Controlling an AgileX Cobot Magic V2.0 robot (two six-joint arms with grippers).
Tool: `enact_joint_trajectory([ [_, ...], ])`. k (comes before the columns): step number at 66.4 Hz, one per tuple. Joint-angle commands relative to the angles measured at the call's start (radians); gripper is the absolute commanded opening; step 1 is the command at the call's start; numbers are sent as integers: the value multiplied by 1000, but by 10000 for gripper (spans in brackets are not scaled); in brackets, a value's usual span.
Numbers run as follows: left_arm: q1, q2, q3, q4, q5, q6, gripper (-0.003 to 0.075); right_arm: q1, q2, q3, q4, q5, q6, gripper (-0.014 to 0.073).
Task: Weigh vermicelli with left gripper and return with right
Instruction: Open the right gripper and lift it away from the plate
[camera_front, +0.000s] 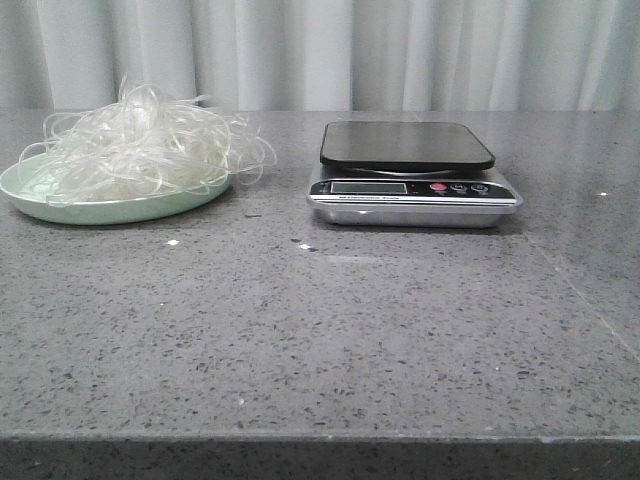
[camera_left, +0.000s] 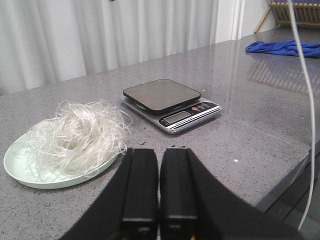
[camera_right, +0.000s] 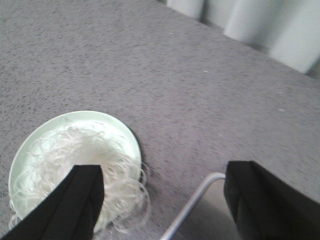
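One plate (camera_front: 60, 205), one scale (camera_front: 412, 175)

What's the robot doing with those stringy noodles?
Nothing is being held yet. The vermicelli sits in a fluffy heap on a pale green plate, and the kitchen scale beside it has nothing on its platform. The left gripper is shut, apart from the noodles. The right gripper is open high up by the scale's edge. The weighing hasn't started.
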Motion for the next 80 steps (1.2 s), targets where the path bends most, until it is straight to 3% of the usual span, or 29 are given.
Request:
enact_joint_trajectory([
  [1,4,13,-24,-9,-76,-9,128,-31,-139,66,-12,-74,-13,599],
  [20,4,13,-24,-9,-76,-9,128,-68,-458,495,-21,-283,-24,599],
  [35,4,13,-24,-9,-76,-9,128,-74,-806,915,-31,-481,-24,599],
  [49,4,13,-24,-9,-76,-9,128,-74,-1147,1255,-32,-570,-23,599],
  [65,4,13,-24,-9,-76,-9,128,-74,-1503,1539,-31,-597,-22,599],
  [80,4,13,-24,-9,-76,-9,128,-74,-1762,1703,-31,-648,-22,598],
])
